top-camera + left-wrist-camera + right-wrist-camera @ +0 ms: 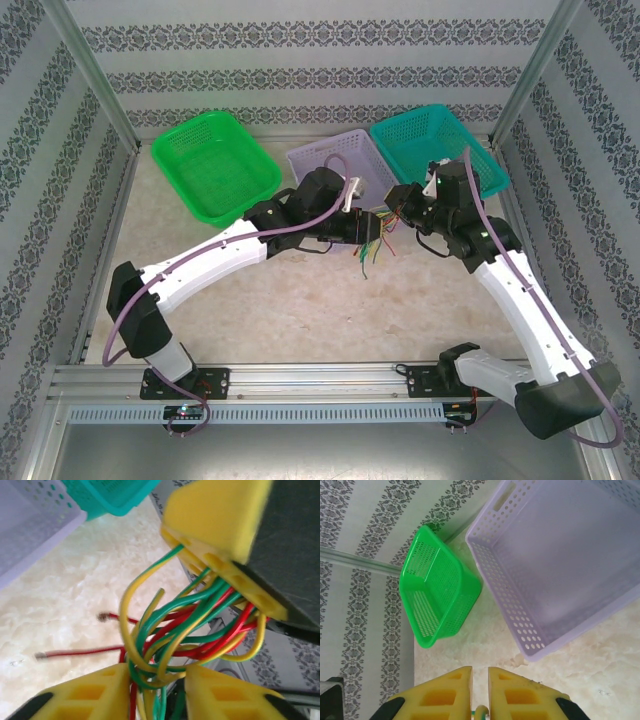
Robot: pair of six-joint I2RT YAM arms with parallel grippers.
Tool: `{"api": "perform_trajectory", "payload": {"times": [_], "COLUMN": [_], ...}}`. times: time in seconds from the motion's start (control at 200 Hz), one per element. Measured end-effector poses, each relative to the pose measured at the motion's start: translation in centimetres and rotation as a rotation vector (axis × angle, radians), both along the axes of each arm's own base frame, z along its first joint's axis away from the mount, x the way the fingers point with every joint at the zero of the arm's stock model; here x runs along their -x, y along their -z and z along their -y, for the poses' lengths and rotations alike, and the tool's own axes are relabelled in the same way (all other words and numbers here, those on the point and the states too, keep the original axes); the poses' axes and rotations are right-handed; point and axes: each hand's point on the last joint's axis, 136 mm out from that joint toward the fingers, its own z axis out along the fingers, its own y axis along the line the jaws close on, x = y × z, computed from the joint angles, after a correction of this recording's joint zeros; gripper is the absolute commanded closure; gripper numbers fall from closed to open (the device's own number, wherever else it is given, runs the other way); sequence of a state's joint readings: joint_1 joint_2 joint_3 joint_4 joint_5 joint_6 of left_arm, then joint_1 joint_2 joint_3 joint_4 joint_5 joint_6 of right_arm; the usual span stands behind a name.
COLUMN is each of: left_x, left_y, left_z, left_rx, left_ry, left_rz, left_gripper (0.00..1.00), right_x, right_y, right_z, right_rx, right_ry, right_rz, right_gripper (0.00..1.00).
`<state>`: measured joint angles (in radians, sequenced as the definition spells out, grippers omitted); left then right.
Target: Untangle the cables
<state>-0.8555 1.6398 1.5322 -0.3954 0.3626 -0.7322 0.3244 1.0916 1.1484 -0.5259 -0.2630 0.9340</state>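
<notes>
Cables (165, 630) clamped by left end effector (158, 675) and by right end effector (480, 674).

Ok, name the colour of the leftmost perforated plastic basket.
That perforated plastic basket is bright green, clearest in the top external view.

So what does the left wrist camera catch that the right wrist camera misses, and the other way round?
Left wrist, not right wrist: the full tangle of red, green and yellow cables, strung from the left gripper up to the right gripper, plus a corner of the teal basket.
Right wrist, not left wrist: the green basket and the open inside of the purple basket.
Both: the purple basket, the marbled tabletop, patterned wallpaper, the right gripper's yellow fingers and at least a sliver of cable.
</notes>
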Motion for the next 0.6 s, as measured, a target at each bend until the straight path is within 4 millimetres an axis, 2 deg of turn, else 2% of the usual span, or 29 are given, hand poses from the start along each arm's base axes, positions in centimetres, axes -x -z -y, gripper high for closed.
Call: {"api": "perform_trajectory", "payload": {"times": [0.2,0.265,0.345,0.43,0.53,0.6], "left_x": [-0.4,-0.2,-0.3,-0.8,-2.4,-3.1], "left_y": [0.4,0.1,-0.9,-2.0,-2.0,-1.5], "left_z": [-1.3,-2.1,-3.1,-4.9,-8.6,-9.8], "left_rx": [-0.035,-0.032,-0.008,0.009,-0.017,-0.032], "left_ry": [-0.013,-0.008,0.005,0.0,-0.066,-0.082], "left_rz": [0.047,0.062,0.083,0.103,0.078,0.062], "left_gripper": [1.0,1.0,1.0,1.0,1.0,1.0], "right_x": [-0.1,0.2,0.6,0.8,0.9,1.2], "right_y": [0.7,0.9,0.3,-1.1,-2.1,-2.5], "right_z": [-0.1,-0.3,-0.7,-0.9,0.3,0.3], "right_rx": [-0.031,-0.024,0.008,0.073,0.185,0.238], "right_ry": [-0.031,-0.075,-0.143,-0.215,-0.247,-0.285], "right_rz": [-0.045,-0.061,-0.053,-0.002,0.061,0.098], "right_gripper": [1.0,1.0,1.0,1.0,1.0,1.0]}}
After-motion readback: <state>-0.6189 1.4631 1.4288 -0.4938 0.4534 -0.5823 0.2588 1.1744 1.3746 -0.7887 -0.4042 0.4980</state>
